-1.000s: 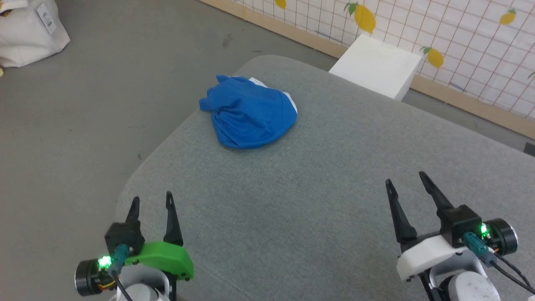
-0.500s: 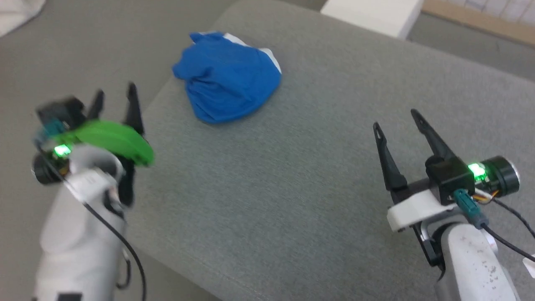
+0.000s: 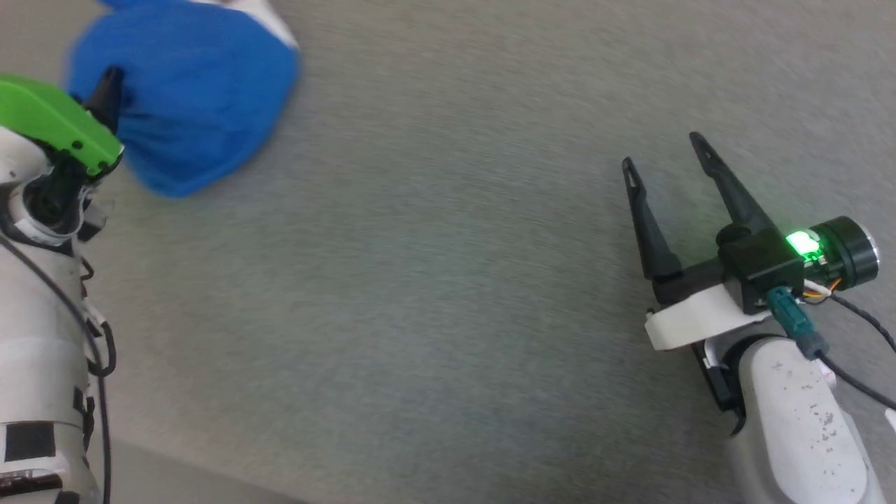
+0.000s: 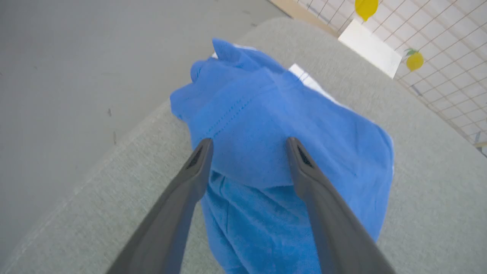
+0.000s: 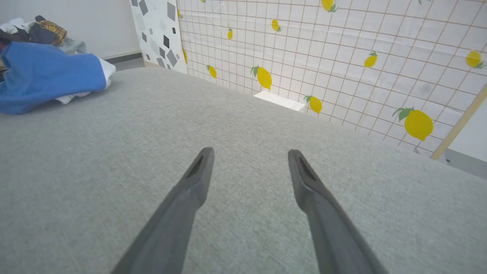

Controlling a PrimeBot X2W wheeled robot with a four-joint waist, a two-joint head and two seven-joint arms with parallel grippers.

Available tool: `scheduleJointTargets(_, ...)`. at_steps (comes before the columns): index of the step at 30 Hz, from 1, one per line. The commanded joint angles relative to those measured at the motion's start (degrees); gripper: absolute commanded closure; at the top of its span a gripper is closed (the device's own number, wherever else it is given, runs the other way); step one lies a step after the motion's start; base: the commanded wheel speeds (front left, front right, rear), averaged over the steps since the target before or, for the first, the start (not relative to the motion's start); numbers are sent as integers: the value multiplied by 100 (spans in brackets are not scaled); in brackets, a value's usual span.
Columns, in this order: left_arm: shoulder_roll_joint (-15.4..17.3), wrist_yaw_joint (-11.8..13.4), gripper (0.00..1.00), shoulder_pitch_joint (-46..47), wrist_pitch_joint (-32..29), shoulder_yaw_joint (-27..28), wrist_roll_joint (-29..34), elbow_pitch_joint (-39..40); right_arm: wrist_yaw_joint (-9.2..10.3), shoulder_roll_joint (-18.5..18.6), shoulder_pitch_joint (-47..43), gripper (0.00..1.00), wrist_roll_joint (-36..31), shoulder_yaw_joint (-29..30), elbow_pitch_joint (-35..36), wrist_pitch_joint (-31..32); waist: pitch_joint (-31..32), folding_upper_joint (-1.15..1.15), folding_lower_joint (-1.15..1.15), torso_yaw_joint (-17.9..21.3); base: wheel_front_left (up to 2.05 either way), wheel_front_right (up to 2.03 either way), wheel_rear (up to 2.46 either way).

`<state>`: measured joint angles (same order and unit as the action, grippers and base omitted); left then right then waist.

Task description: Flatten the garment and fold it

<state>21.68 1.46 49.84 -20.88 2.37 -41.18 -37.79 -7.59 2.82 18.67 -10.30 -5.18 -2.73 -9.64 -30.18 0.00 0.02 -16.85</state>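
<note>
Seeing the garment lying bunched at the head view's upper left, on the grey bench. Seeing the left pincer gaping wide just over it, gripping nothing, and the right pincer gaping empty at mid-right.

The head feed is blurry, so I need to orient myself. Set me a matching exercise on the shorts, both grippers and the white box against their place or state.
1 shorts
2 left gripper
3 right gripper
4 white box

A open over bare grey surface
B beside the lemon wall
C crumpled at the surface's edge
D open, pointing at blue fabric

Pairs: 1-C, 2-D, 3-A, 4-B
</note>
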Motion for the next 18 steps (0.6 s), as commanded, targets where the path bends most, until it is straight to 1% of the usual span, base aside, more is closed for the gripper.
scheduleJointTargets(1, 48, 89, 0, 14, -197, 16, -65, -73, 10, 6, 95, 0, 50, 16, -15, -68, -753, 0, -2, 841, 0, 0, 0)
scheduleJointTargets(4, 48, 228, 0, -117, -774, -34, -171, -183, 10, 6, 113, 0, 115, 46, -85, -143, -707, 0, -2, 920, 0, 0, 0)
scheduleJointTargets(7, -43, 311, 0, -356, -1594, -176, -328, -281, 10, 6, 108, 0, 185, 78, -209, -210, -547, 0, -2, 953, 0, 0, 0)
scheduleJointTargets(8, -38, 328, 10, -443, -1809, -236, -337, -287, 10, 6, 101, 0, 204, 78, -249, -229, -470, 0, -2, 961, 0, 0, 0)
scheduleJointTargets(9, 10, 354, 55, -539, -1975, -289, -317, -266, 10, 6, 97, 0, 239, 76, -299, -256, -367, 0, -2, 969, 0, 0, 0)
scheduleJointTargets(10, 71, 362, 79, -610, -2016, -329, -268, -221, 10, 6, 93, 0, 267, 74, -338, -276, -279, 0, -2, 977, 0, 0, 0)
scheduleJointTargets(11, 149, 374, 100, -690, -1966, -359, -191, -130, 10, 6, 82, 0, 300, 74, -382, -299, -160, 0, -2, 983, 0, 0, 0)
scheduleJointTargets(14, 371, 409, 100, -823, -1292, -335, 105, 191, 10, 6, 11, 0, 391, 106, -504, -350, 208, 0, -2, 987, 0, 0, 0)
scheduleJointTargets(17, 611, 424, 100, -799, -300, -382, 578, 426, 10, 6, -137, 0, 466, 197, -648, -392, 689, 0, -2, 955, 0, 0, 0)
scheduleJointTargets(18, 700, 468, 100, -728, 134, -409, 797, 536, 10, 6, -200, 0, 487, 239, -688, -401, 844, 0, -2, 946, 0, 0, 0)
